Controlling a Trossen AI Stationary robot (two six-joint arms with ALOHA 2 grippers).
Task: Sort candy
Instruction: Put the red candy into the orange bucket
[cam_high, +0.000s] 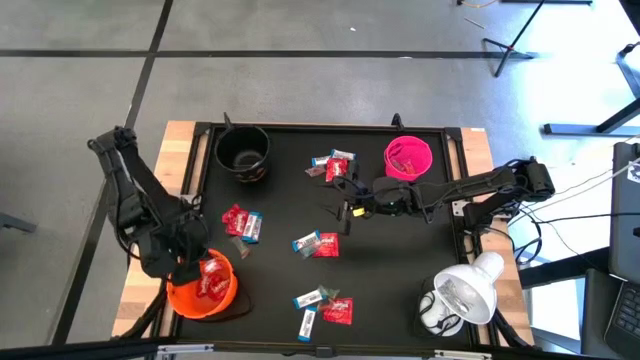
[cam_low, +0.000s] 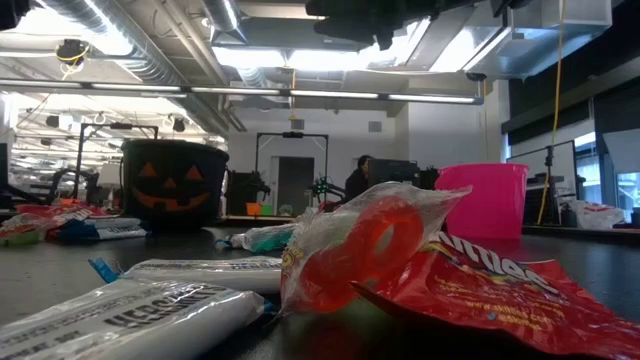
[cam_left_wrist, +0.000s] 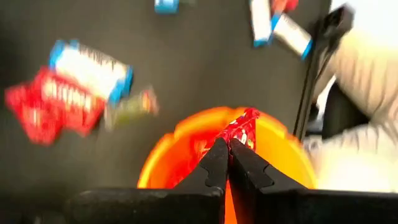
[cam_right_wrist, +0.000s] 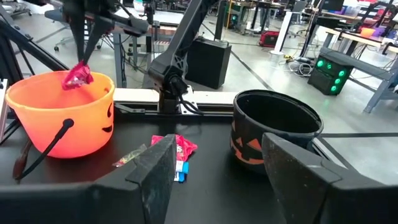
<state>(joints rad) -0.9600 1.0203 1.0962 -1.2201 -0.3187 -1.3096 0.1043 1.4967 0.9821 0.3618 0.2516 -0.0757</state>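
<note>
Left claw (cam_left_wrist: 227, 144) pinched tight on a red candy (cam_left_wrist: 242, 129) right over the orange bowl (cam_high: 203, 287), right claw (cam_high: 345, 209) wide open and holding nothing above the middle of the black surface (cam_high: 280, 200), more candy (cam_high: 316, 244) lying around on it, black bowl (cam_high: 243, 154) and pink bowl (cam_high: 408, 159) at the back
</note>
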